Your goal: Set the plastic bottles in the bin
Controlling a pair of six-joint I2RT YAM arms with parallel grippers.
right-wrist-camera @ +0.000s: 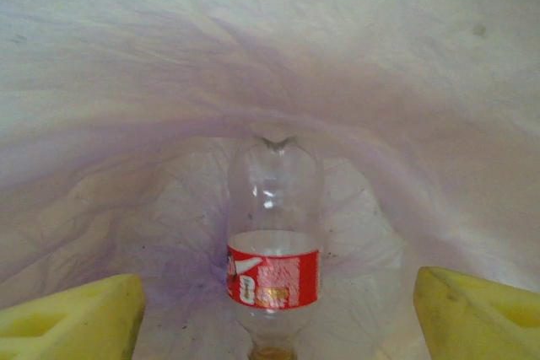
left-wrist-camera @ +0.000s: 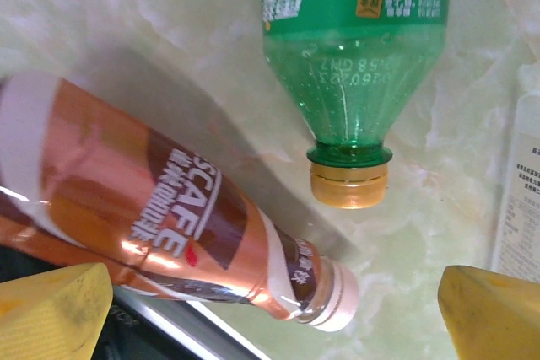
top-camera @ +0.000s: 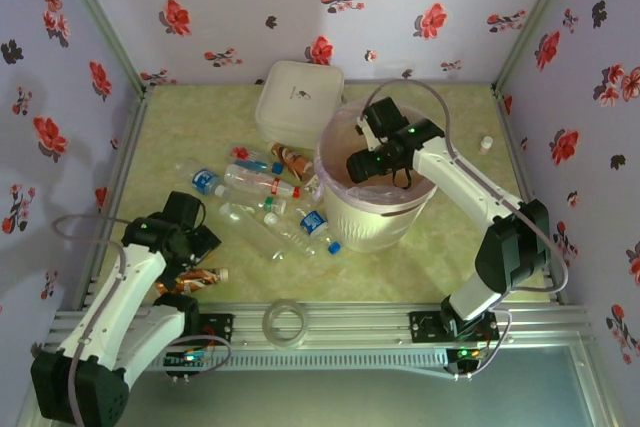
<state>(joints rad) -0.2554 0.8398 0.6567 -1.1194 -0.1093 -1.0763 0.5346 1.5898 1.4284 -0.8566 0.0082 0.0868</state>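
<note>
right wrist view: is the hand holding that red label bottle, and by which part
Nothing is held. The right hand is open, its fingers wide apart and clear of the red-labelled clear bottle, which lies loose in the pink-lined bin.

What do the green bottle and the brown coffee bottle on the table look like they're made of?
The green bottle: translucent tinted plastic, glossy; the table shows through it, and a printed code sits on its shoulder. The brown bottle: probably plastic under a shiny copper-coloured sleeve, judging by the bright glare; the wall beneath is hidden.
</note>
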